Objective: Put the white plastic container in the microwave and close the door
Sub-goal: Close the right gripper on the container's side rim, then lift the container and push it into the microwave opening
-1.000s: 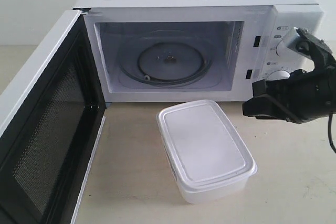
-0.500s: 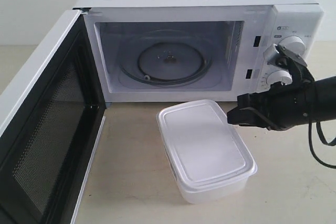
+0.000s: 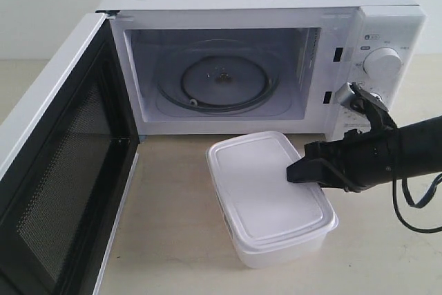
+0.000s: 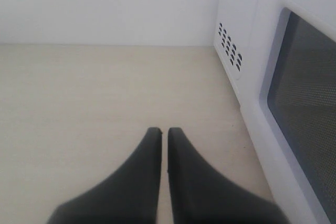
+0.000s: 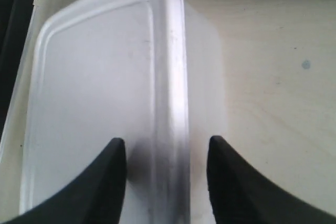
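The white plastic container [image 3: 266,195] stands lidded on the table in front of the microwave [image 3: 262,5], whose door [image 3: 59,164] hangs wide open to the left, baring the glass turntable [image 3: 222,82]. My right gripper [image 3: 293,173] is open over the container's right edge. In the right wrist view this gripper [image 5: 167,145] straddles the long rim of the container [image 5: 94,93], one finger over the lid and the other outside the wall. My left gripper [image 4: 164,132] is shut and empty above bare table, beside the door's outer face [image 4: 302,98]. It is not seen in the exterior view.
The open door takes up the left front of the table [image 3: 173,226]. Two dials [image 3: 381,61] sit on the microwave's right panel, just behind my right arm. A black cable [image 3: 414,205] loops under that arm.
My right gripper has come down and leftward from in front of the dials to the container's right rim. Container, door and microwave have not moved.
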Robot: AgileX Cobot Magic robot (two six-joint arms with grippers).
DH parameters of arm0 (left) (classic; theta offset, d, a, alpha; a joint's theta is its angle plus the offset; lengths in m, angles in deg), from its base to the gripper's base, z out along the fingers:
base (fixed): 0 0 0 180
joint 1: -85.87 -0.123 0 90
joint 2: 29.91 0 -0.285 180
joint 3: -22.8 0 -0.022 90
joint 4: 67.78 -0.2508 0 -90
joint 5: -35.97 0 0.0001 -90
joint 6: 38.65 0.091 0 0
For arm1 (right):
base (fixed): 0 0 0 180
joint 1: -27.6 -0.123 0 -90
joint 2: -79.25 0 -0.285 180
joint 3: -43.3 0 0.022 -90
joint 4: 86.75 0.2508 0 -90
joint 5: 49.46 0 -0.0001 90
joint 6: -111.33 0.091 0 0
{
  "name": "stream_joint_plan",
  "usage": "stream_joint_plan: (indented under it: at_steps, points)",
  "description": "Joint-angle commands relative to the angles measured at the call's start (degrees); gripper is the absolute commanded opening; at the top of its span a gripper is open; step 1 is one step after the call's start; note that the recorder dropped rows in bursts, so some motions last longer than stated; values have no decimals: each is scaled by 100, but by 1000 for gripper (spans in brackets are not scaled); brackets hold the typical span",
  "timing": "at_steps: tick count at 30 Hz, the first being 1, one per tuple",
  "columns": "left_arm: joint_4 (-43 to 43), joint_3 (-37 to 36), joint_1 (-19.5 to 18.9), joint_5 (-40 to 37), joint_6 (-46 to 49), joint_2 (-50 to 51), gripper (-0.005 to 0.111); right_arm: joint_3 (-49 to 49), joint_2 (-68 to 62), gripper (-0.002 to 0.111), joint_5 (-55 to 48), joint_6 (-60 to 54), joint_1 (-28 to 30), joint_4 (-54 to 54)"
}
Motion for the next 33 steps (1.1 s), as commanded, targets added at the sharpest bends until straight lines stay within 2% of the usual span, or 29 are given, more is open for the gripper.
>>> stream_joint_plan:
  at_steps: [1,2,3,13,18,25,33]
  points:
    - [26,-19,25,70,-32,-19,4,-10,-30,11,-268,-94,-13,-15]
    - [26,-19,25,70,-32,-19,4,-10,-30,3,-305,-113,-13,-15]
    - [26,-19,25,70,-32,-19,4,-10,-30,0,-321,-113,-13,-15]
    - [26,-19,25,70,-32,-19,4,2,98,0,-475,197,-13,-26]
    - [26,-19,25,70,-32,-19,4,64,424,0,-632,301,-13,329]
    - [26,-19,25,70,-32,-19,4,471,840,0,-909,80,-13,989]
    - [26,-19,25,70,-32,-19,4,941,882,0,-1175,-253,-126,1158]
